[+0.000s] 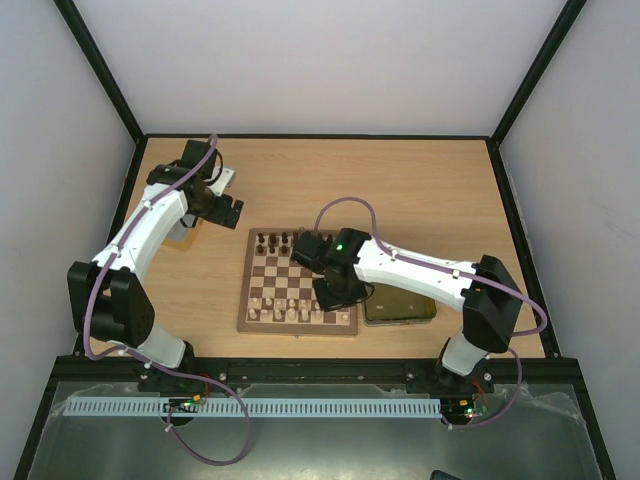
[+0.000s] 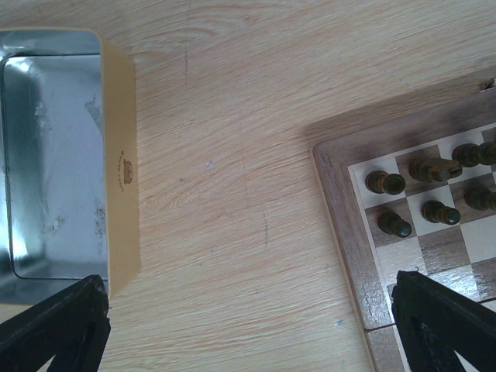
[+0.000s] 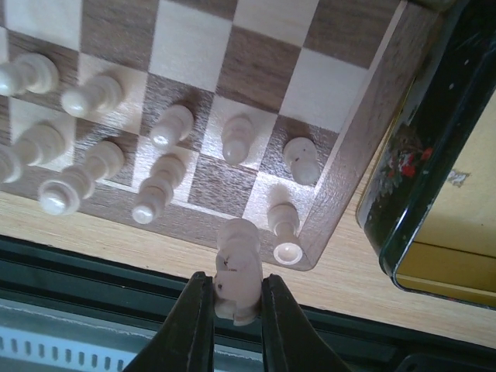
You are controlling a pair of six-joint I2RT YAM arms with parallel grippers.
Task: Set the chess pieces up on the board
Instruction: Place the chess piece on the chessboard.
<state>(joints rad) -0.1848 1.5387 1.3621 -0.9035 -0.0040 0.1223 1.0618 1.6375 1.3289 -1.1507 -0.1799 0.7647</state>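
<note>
Wood table (image 1: 400,190): my right gripper (image 3: 236,310) clamps a cream piece (image 3: 238,271) over the board's (image 3: 364,116) near-right corner. Left gripper (image 1: 228,212) spread apart.

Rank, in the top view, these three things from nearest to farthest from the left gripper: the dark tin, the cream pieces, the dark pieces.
Measured from the left gripper:
1. dark pieces, on the far rows of the board, just right of the gripper.
2. cream pieces, on the near rows.
3. dark tin, beyond the board's right edge.
</note>
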